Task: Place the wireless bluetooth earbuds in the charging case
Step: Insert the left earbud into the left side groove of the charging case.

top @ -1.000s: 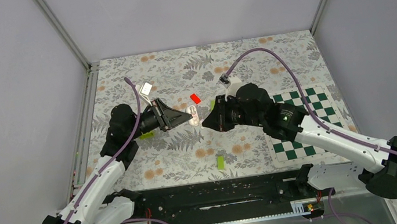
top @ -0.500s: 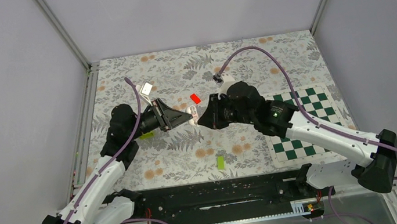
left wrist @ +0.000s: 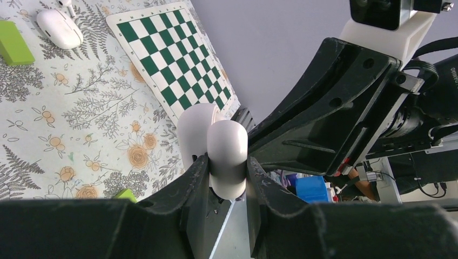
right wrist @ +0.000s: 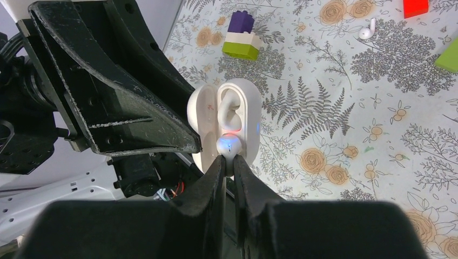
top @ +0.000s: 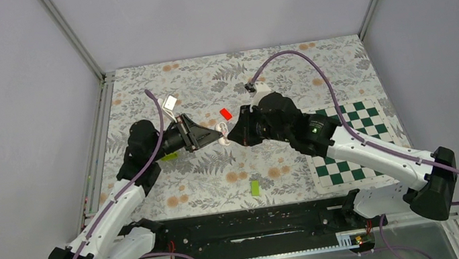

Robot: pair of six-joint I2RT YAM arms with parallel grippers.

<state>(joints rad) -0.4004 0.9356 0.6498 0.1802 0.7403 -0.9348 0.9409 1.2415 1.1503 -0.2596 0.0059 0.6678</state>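
On the right gripper (right wrist: 228, 162) the jaws are nearly closed, pinching an earbud (right wrist: 227, 146) right at the mouth of the open charging case (right wrist: 240, 105); it doesn't look seated. The left gripper (left wrist: 227, 174) has its jaws clamped on the case, holding it up off the desk (right wrist: 324, 135). A second earbud (right wrist: 367, 30) lies on the desk near a red block (right wrist: 415, 6). Likely first insertion underway, second not yet started.

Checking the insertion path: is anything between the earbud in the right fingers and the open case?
Nothing visible. The earbud sits right at the open face of the charging case, which the left gripper holds.
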